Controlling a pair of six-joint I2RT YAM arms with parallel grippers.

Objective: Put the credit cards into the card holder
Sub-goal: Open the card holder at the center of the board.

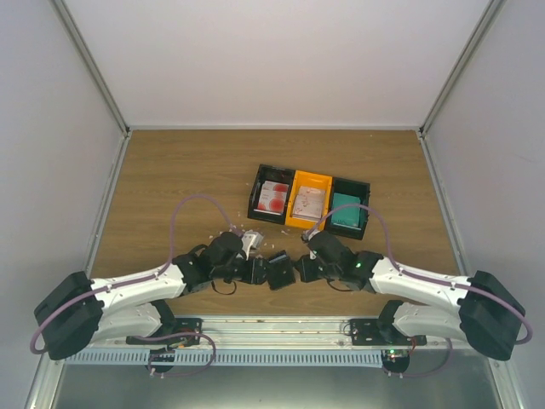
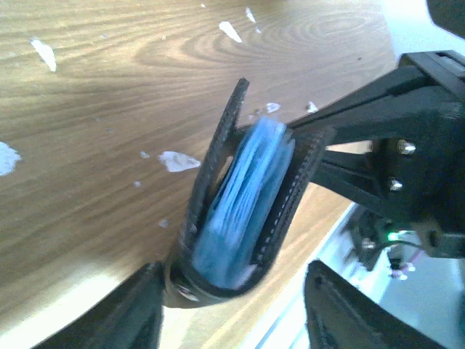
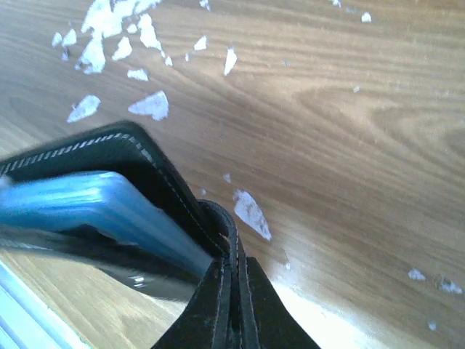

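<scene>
Grippers first, since they're closest to me. Both arms are folded inward low over the near strip of the table (image 1: 170, 170), elbows out to the sides, wrists meeting nose to nose in the middle. My right gripper (image 3: 232, 305) is pinched tight on one stitched edge of the card holder (image 1: 279, 273), fingers pressed flat together with the black flap between them. My left gripper (image 2: 236, 270) has its jaws spread. The holder's folded end sits down between the two fingers (image 2: 138, 313), close to the one on the left side of the wrist view, with a clear gap to the other. So only the right one is actually gripping.

The holder hangs half open off the wood, its pale blue inside showing between the two black covers.

Room-wise: the metal rail at the near table edge is just behind my wrists, so not much space that way. White scraps (image 3: 152, 105) are scattered on the wood under and beside the holder. Left and right of the wrists my own arms stretch over the wood toward the side walls.

Farther out, a row of three bins (image 1: 310, 181) sits touching side by side, black, orange, black. The credit cards (image 1: 274, 198) lie in them: red-and-white, pale, teal. Beyond that, more wood up to the back wall.
</scene>
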